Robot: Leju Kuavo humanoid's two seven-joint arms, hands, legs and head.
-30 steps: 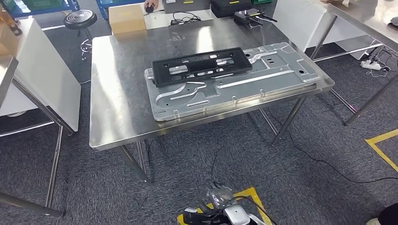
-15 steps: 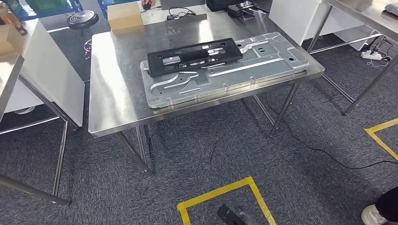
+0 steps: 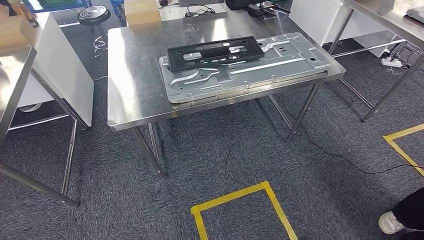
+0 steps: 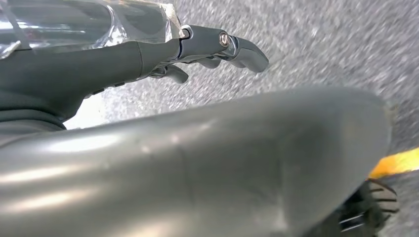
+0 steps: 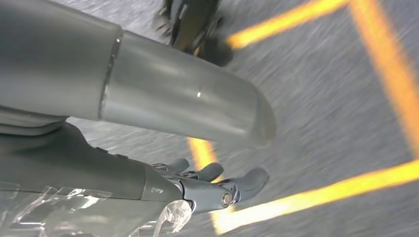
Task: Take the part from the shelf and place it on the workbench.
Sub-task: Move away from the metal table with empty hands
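Here the desk, a steel one, is standing well ahead of both hands, and it is carrying the two parts. One large grey metal panel is lying flat on it, reaching close to the edge that faces the robot, and one black plastic frame is resting on top of the panel, on its far half. I judge that the black frame is the part of the task and that it is sitting there because it is already delivered; it is far from either hand and nothing is touching it. Which shelf it belongs to I cannot tell.

On the carpet, between the desk and the robot, one square of yellow tape is marking a standing place, and one more yellow corner is lying to the right. One black stool is standing behind the desk, and one cardboard box is sitting near it. A person's shoe is showing at the right.

The left hand is hanging beside the robot's body over the carpet, fingers loosely curved and holding nothing. The right hand is still swinging above the tape lines, also empty and relaxed.
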